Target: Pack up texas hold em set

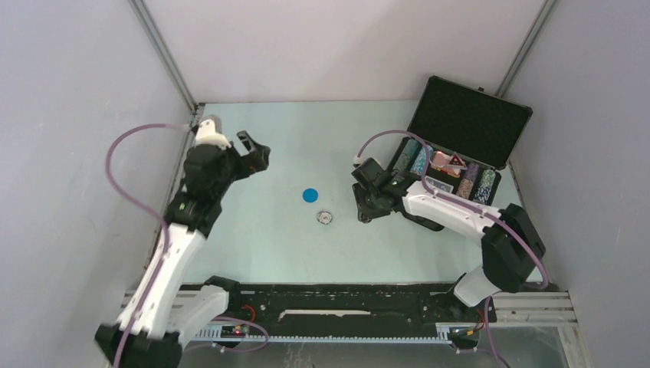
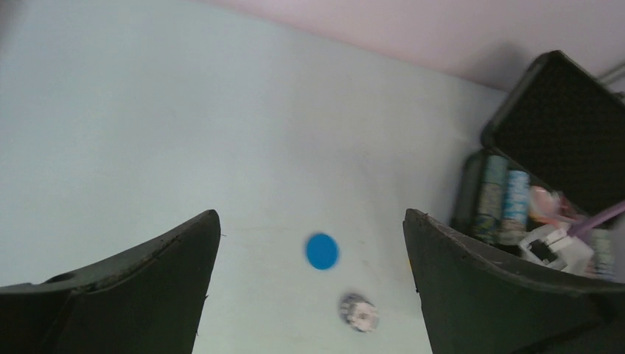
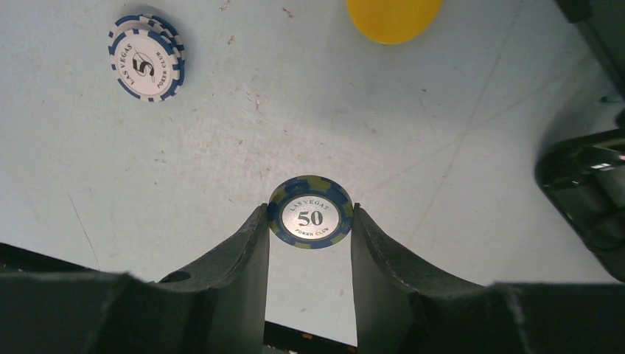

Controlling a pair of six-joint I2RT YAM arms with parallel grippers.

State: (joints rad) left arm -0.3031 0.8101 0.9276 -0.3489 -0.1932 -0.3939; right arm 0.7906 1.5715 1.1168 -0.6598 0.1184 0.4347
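The right gripper (image 3: 309, 208) is pinching a round blue-and-green striped poker chip marked 50 (image 3: 310, 218) by its rim. One dark finger presses on each side, and the flat face of the chip is turned up toward the wrist camera. The chip does not rest on the pale green table (image 1: 253, 245) but is raised a little above it.

The open black foam-lined briefcase (image 1: 469, 115) stands at the far right of the table with its lid raised behind. From the right gripper it lies to the right and somewhat farther back, quite near; its dark corner shows at the right edge of the wrist view. Inside, the rows of striped poker chips (image 1: 420, 161) lie as rolls, their long axis running from the near wall toward the lid. I judge that the held chip must be stood on its edge to join such a row.

The right arm is clearly the nearer one. The left gripper (image 1: 257, 150), spread wide and holding nothing, hangs over the far left of the table, well apart from the briefcase.

Loose on the table are a blue-and-white striped chip marked 5 (image 3: 146, 57), a flat blue round disc (image 1: 310, 195) and a yellow round disc (image 3: 393, 15).
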